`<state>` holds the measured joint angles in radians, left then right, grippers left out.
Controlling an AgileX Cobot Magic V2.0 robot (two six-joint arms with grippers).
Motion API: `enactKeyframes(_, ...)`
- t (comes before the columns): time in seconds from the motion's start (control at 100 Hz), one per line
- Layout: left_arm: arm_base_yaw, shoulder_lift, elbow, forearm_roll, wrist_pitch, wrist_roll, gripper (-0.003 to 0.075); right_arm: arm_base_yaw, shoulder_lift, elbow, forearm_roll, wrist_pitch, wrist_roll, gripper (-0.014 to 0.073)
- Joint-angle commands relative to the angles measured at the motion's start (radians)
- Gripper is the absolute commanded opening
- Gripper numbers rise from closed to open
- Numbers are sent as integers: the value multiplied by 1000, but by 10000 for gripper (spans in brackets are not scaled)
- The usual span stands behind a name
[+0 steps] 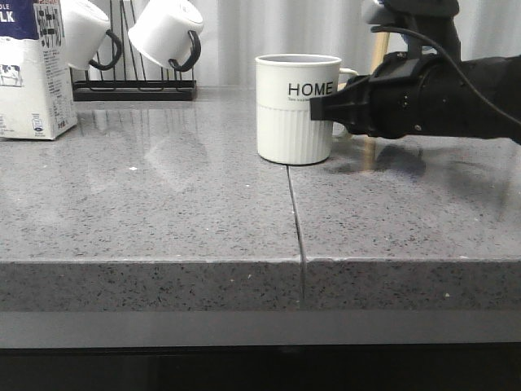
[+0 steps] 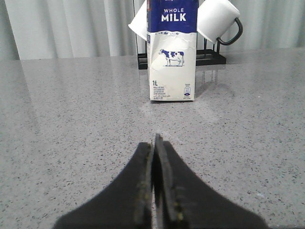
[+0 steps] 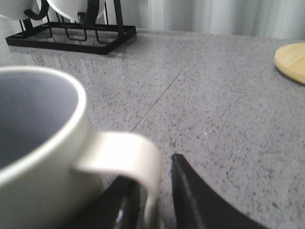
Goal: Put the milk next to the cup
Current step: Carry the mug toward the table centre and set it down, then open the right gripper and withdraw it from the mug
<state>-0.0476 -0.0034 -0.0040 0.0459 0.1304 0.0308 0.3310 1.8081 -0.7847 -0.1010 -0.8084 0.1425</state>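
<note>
Milk (image 1: pixel 32 69) stands upright at the far left of the grey bench (image 1: pixel 163 220), just in front of the black mug rack (image 1: pixel 134 85), well apart from the cup (image 1: pixel 297 107) in the middle. Left gripper (image 2: pixel 155 143) sits low over the bench facing the carton, jaws pressed together, holding nothing. Right gripper (image 3: pixel 155 191) is at the cup's handle (image 3: pixel 138 162), jaws set either side of it but not yet closed on it

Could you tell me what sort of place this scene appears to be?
Probably a kitchen counter, real or mock: a speckled grey stone worktop, a black mug rack with white mugs hanging, and a milk carton beside it.
</note>
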Motion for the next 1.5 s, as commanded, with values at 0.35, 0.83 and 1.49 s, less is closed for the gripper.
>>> enactKeyframes(0.35,5,-32,44,-1,-78,-5,-20,1,-239,264,5,-189,-5,172)
enactKeyframes(0.83,5,-32,44,-1,-78,-5,-20,1,-883,548,3,151,7,-67)
enactKeyframes(1.49,5,-32,44,-1,-102,-5,-21,1,-1638,564,14,889,8,-67)
